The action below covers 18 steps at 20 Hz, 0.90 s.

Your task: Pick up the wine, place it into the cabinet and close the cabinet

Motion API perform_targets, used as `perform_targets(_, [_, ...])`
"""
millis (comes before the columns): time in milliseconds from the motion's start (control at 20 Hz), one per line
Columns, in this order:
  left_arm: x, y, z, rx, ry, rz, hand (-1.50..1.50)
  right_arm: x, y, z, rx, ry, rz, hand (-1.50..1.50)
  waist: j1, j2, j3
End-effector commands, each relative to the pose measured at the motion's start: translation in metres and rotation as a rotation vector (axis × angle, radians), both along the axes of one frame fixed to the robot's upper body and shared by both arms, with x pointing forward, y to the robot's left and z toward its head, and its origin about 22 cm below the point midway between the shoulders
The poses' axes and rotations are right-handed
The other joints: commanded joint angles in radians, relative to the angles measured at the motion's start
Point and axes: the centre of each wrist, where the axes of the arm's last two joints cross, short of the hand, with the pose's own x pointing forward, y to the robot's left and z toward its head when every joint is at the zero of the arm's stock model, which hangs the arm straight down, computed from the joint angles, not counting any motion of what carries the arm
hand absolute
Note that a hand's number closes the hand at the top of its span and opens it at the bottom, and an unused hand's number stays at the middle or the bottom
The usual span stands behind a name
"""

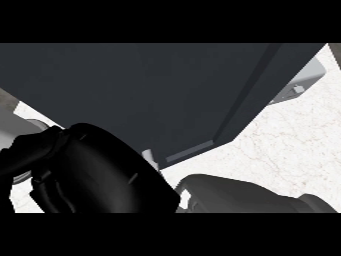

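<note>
Dark grey cabinet (151, 90) fills most of the view, its door (258, 95) edge slanting over the white marble counter (298, 145). Below it the right hand (69, 175) looms black, fingers curled, though I cannot tell around what. No wine shows anywhere; it may be hidden. Judging from this, closing the door seems the remaining step.

No lettering to call here: nothing readable on the dark cabinet (151, 95) from nine to one o'clock, nothing on the marble counter (298, 145) at three o'clock.
</note>
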Motion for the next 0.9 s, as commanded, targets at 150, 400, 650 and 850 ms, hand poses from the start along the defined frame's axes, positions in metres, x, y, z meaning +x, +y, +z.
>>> perform_targets(150, [-0.004,0.020,0.006,-0.009,0.007,-0.003,-1.50,0.065,0.037,0.018,-0.018,-0.002,-0.037,1.50,0.005,0.006,0.001])
perform_targets(400, [0.011,0.021,0.025,0.002,-0.032,-0.035,-1.50,0.078,0.040,0.012,-0.147,0.224,0.254,1.50,0.022,0.021,0.001])
perform_targets(650, [0.000,0.040,0.023,0.006,-0.018,-0.007,-1.50,0.120,0.037,0.018,-0.121,0.359,0.301,1.50,0.009,0.006,0.001])
perform_targets(850, [0.006,0.048,0.026,0.008,0.001,0.007,-1.50,0.148,0.032,-0.001,-0.055,0.232,0.138,1.50,-0.018,0.008,0.002])
